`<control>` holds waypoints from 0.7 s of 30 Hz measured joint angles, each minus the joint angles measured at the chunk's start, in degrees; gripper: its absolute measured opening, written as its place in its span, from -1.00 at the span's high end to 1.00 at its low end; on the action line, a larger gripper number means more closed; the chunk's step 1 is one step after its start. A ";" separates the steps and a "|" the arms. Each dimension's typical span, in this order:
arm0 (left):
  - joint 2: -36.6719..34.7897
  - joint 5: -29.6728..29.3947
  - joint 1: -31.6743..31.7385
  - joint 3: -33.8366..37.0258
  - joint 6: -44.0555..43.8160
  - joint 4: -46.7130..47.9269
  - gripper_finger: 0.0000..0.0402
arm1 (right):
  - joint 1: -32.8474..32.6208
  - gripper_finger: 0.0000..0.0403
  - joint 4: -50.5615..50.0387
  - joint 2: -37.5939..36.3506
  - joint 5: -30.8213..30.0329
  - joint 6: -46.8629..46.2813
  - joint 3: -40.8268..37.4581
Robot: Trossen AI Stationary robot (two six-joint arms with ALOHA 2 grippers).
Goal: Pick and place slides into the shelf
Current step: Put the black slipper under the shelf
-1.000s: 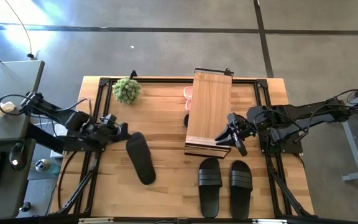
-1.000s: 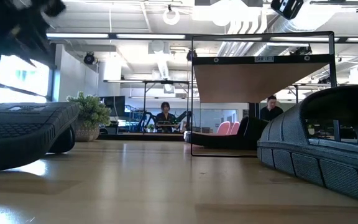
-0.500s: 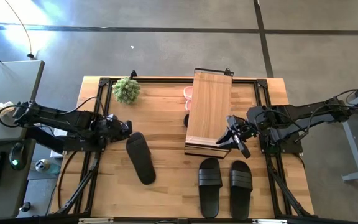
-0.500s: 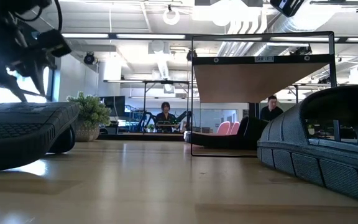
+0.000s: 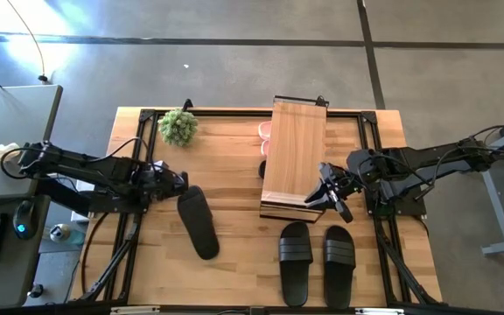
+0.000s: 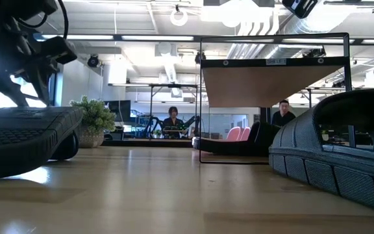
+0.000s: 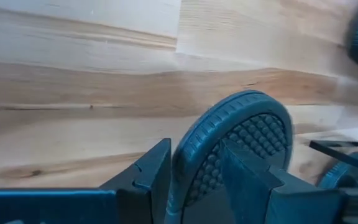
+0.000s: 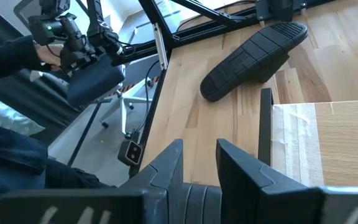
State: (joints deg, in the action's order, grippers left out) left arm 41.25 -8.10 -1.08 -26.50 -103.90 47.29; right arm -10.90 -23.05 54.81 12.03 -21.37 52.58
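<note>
Slide (image 7: 241,149) edge sits below left fingers (image 7: 148,177).

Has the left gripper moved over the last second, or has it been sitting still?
Yes. In the low view the left gripper has come down toward the end of the lone black slide, which has stayed put.

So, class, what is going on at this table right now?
The left gripper is coming down over the end of a lone black slide lying upside down on the table. The right gripper waits at the near end of the shelf, holding nothing. Two more black slides lie in front, and a pink one peeks from under the shelf.
</note>
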 joint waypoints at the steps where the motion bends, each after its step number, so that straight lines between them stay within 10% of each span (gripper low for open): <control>1: 0.00 -0.07 0.00 0.67 -0.05 -0.53 0.39 | 0.00 0.57 -0.02 0.00 0.00 -0.04 0.00; 9: -0.91 -0.09 0.01 8.41 1.73 -18.27 0.39 | 0.00 0.57 -0.02 0.00 0.00 -0.83 0.00; 21: -1.20 1.14 -0.02 9.05 6.97 -20.55 0.39 | 0.00 0.57 0.00 0.00 -0.04 -2.60 0.00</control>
State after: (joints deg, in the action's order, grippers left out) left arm 40.05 -6.96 -1.10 -17.45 -96.93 26.74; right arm -10.90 -23.05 54.81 11.99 -23.97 52.58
